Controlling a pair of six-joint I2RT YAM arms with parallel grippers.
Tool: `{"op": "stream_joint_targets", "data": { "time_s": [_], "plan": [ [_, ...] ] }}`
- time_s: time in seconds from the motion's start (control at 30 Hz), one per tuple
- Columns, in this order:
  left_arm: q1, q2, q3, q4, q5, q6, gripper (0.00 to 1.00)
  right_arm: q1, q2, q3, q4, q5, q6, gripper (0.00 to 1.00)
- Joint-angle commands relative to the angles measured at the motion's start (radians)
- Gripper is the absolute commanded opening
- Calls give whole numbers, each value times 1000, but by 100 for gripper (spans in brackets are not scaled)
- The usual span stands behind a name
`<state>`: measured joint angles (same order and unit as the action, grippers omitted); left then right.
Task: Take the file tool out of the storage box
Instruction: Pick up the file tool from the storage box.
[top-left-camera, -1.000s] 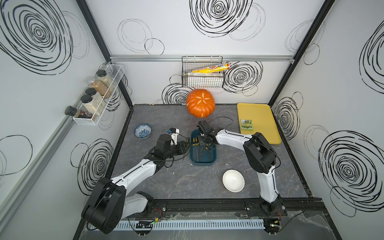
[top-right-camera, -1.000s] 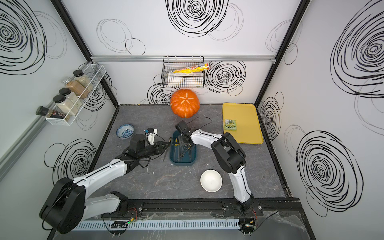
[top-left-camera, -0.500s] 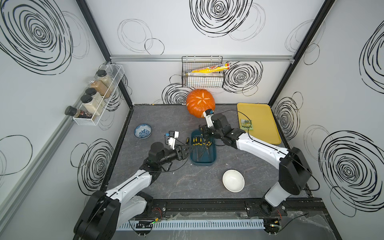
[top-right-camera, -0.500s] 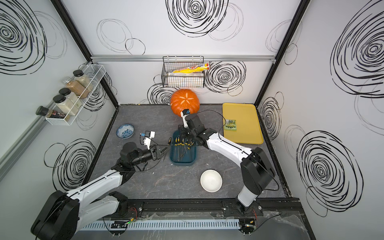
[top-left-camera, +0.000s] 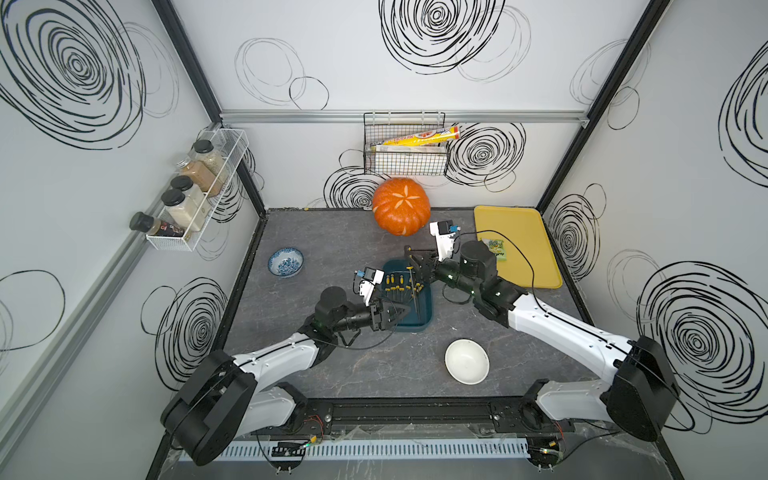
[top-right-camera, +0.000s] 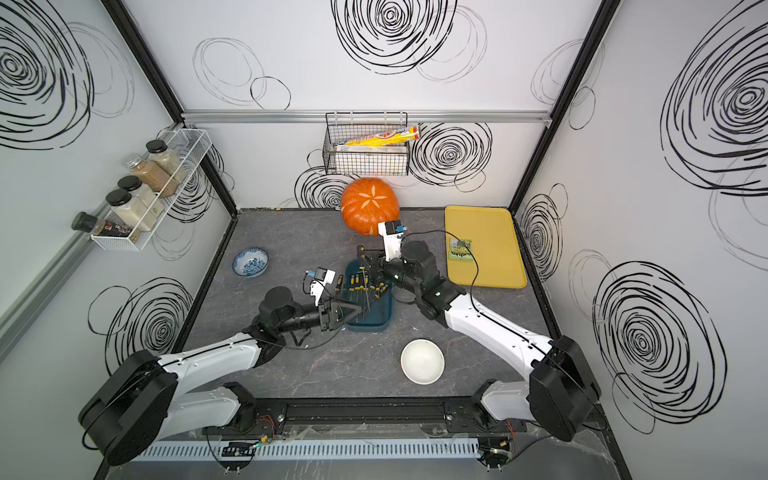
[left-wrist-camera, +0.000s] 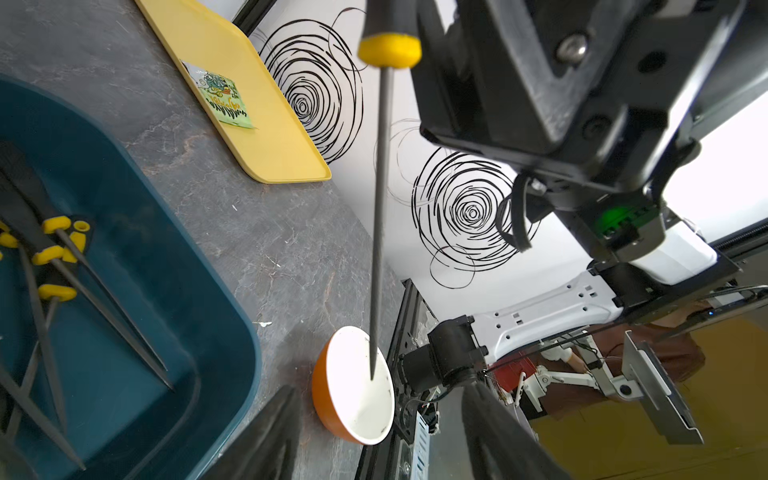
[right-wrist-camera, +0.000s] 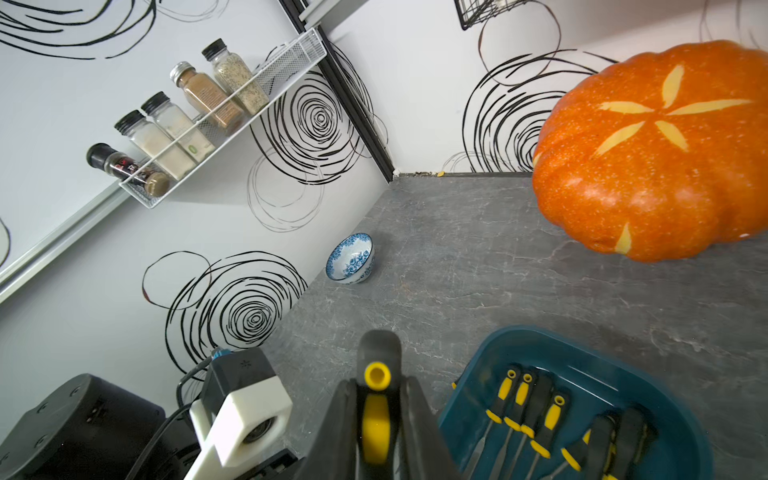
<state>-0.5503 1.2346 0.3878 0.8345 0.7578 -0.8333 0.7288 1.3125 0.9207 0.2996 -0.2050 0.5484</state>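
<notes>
The storage box (top-left-camera: 424, 318) (top-right-camera: 384, 309) is a dark teal bin at mid-table holding several yellow-and-black file tools (right-wrist-camera: 540, 428). My right gripper (top-left-camera: 415, 266) (right-wrist-camera: 376, 419) is shut on one file tool (top-left-camera: 414, 291) (left-wrist-camera: 380, 208) by its handle. That file hangs point down in the air over the box. My left gripper (top-left-camera: 401, 311) (left-wrist-camera: 374, 449) stands open at the box's near-left corner with nothing between its fingers (left-wrist-camera: 266, 436). The hanging file's tip is just ahead of them.
An orange pumpkin (top-left-camera: 401, 205) sits behind the box. A yellow tray (top-left-camera: 515, 245) with a green packet (top-left-camera: 496, 249) lies at the right. A white bowl (top-left-camera: 466, 360) is in front, a blue patterned bowl (top-left-camera: 286, 262) at the left.
My left gripper has opened wider and slid toward the box's near-left corner. My right arm has stretched out to the right, raising the gripped file.
</notes>
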Motion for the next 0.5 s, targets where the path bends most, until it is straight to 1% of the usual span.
{"op": "stream_joint_targets", "data": {
  "time_s": [0.0, 0.1, 0.23, 0.3, 0.37, 0.43, 0.47],
  "plan": [
    [-13, 31, 35, 66, -15, 27, 67, -2, -16, -31, 79, -41, 40, 5],
    [-18, 71, 52, 58, -23, 33, 66, -2, -21, -51, 101, -44, 48, 4],
    [-29, 108, 58, 91, -24, 24, 59, -2, -22, -71, 129, -40, 56, 4],
    [-38, 121, 74, 67, -35, 41, 54, -2, -12, -76, 146, -48, 66, 4],
    [-52, 134, 80, 77, -33, 43, 39, -2, 1, -75, 153, -53, 68, 4],
    [-60, 144, 85, 78, -30, 40, 32, -2, 6, -78, 159, -46, 67, 4],
    [-62, 144, 85, 75, -36, 40, 30, -2, 6, -83, 165, -42, 68, 4]
  ]
}}
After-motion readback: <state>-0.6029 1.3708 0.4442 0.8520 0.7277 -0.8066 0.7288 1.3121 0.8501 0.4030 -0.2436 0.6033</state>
